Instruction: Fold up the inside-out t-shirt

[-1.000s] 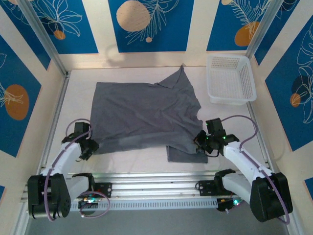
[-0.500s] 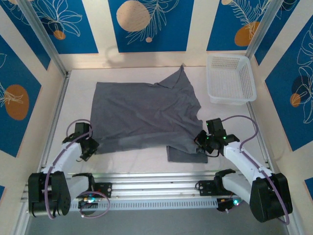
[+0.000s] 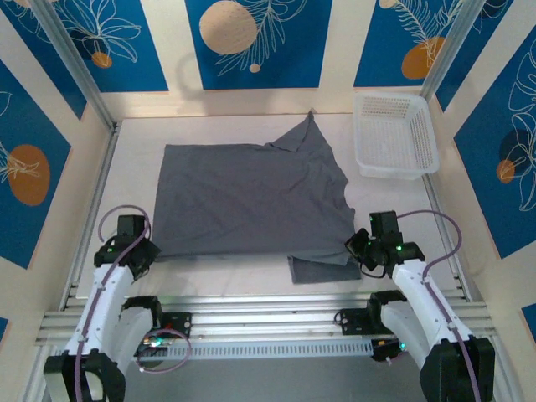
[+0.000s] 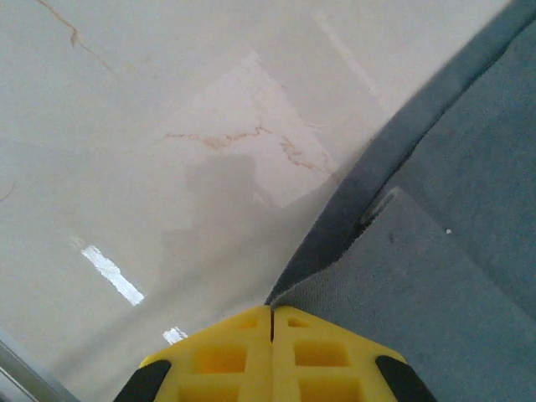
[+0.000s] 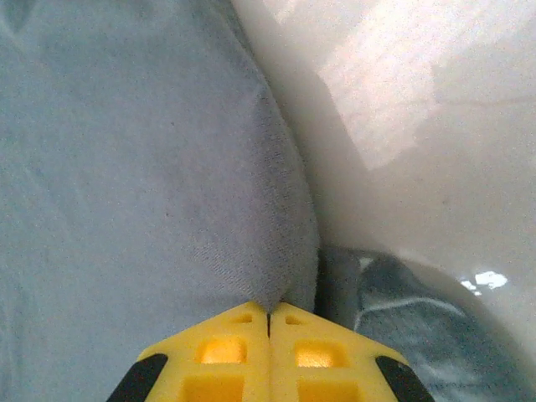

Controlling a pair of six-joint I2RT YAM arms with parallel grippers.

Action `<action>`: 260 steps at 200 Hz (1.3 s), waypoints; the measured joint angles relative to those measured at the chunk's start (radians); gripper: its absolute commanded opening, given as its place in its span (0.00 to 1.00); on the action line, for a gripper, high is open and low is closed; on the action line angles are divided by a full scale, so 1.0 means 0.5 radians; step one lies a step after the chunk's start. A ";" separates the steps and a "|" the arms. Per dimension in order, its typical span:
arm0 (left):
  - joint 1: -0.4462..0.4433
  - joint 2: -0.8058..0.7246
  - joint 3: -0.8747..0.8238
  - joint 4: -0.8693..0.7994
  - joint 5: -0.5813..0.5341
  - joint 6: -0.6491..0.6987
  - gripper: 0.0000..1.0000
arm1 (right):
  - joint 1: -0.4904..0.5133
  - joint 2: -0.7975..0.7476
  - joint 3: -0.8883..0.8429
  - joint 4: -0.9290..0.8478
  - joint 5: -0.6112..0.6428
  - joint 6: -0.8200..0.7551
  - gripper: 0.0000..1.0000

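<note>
We see the inside-out t-shirt (image 3: 251, 197) spread flat across the middle of the worktop (image 3: 226, 275), with its near edge running between the two arms. The left end effector (image 4: 270, 311) is closed, pinching the shirt's near-left corner where the hem comes to a point right at its tips. The right end effector (image 5: 268, 316) is closed too, with a ridge of grey fabric gathered into its tips at the near-right edge. It sits just beside a flap (image 3: 318, 268) — a sleeve, we think — that lies toward the arms. We judge that both hold the near edge so it can be lifted together and carried over the far half as one straight fold. The white mesh basket (image 3: 400, 172) sits at the far right corner, apart from the shirt — nothing lies in it.
</note>
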 measured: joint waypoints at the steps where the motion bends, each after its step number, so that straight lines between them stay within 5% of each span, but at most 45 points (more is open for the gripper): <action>1: 0.000 -0.004 0.000 -0.002 0.000 0.000 0.00 | 0.000 -0.004 0.000 -0.008 -0.005 0.000 0.00; 75: 0.000 -0.147 0.089 -0.086 -0.092 0.034 0.00 | 0.159 -0.235 0.017 -0.236 0.006 0.026 0.00; 138: 0.000 -0.097 0.094 0.011 -0.058 0.060 0.00 | 0.156 0.026 0.104 -0.143 0.024 0.001 0.00; 260: 0.000 0.832 0.365 0.664 0.021 0.184 0.00 | -0.064 0.775 0.595 0.324 0.024 -0.311 0.00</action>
